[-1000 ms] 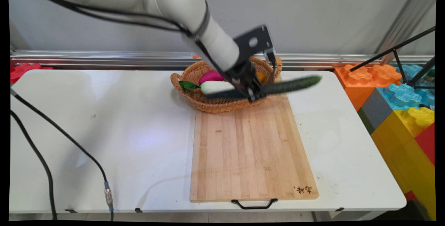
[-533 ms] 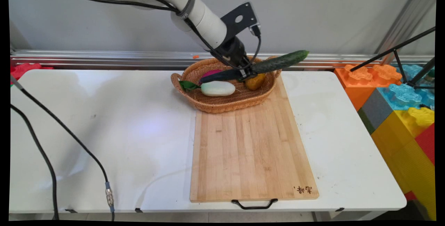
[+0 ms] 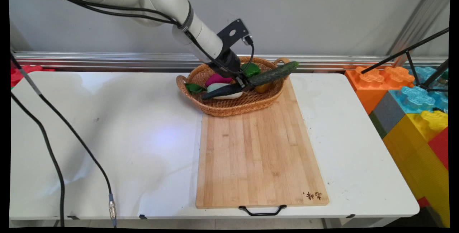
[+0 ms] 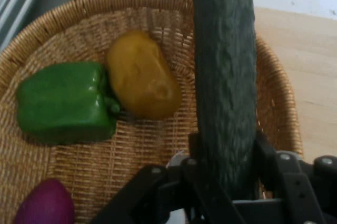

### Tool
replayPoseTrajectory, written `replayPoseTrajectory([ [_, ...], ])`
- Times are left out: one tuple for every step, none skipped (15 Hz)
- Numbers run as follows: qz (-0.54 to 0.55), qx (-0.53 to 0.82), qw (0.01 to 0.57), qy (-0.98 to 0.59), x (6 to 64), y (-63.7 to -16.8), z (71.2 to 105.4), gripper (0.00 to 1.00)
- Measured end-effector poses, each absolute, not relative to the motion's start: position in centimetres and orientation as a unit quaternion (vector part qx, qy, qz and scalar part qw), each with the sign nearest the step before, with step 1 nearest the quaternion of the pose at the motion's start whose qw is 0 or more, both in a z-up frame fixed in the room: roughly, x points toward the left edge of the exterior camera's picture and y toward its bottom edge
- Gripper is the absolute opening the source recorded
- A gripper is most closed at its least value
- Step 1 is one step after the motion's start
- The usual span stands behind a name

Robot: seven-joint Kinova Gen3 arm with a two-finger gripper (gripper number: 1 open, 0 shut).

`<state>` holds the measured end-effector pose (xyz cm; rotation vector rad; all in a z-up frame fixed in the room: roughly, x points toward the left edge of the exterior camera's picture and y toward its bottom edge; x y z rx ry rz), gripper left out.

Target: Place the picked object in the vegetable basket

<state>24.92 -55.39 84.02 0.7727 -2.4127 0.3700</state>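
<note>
My gripper (image 3: 245, 83) (image 4: 224, 179) is shut on a long dark green cucumber (image 3: 251, 80) (image 4: 225, 71), holding it near its middle. The cucumber slants across the wicker basket (image 3: 224, 109) (image 4: 142, 2), low over its contents, with one end past the right rim. In the basket lie a green bell pepper (image 3: 251, 69) (image 4: 66, 103), a yellow-brown potato (image 3: 263, 88) (image 4: 142, 76), a purple vegetable (image 3: 217, 79) (image 4: 45, 203) and a white radish with a green leaf (image 3: 224, 96).
A wooden cutting board (image 3: 258, 154) with a black handle lies in front of the basket, reaching the table's near edge. Black cables (image 3: 53, 132) hang over the table's left side. Coloured foam blocks (image 3: 412, 107) and a black tripod stand beyond the right edge.
The gripper with the cucumber moved from above the board's far end left and down over the basket. The cucumber now lies low across the basket's contents.
</note>
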Motion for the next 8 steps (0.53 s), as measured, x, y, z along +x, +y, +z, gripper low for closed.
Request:
replayPoseTrajectory([
  [0.135, 0.292, 0.288, -0.902, 25.10, -55.58, 83.73, 0.00],
  [0.130, 0.294, 0.291, -0.901, 25.26, -55.84, 83.38, 1.00],
  [0.127, 0.295, 0.294, -0.900, 25.35, -56.01, 83.15, 1.00],
  [0.122, 0.295, 0.297, -0.900, 25.40, -56.17, 82.99, 1.00],
  [0.118, 0.293, 0.300, -0.900, 25.41, -56.26, 82.87, 1.00],
  [0.114, 0.291, 0.302, -0.900, 25.43, -56.30, 82.86, 1.00],
  [0.110, 0.289, 0.304, -0.901, 25.42, -56.22, 82.90, 1.00],
  [0.108, 0.287, 0.304, -0.902, 25.46, -56.12, 83.03, 1.00],
])
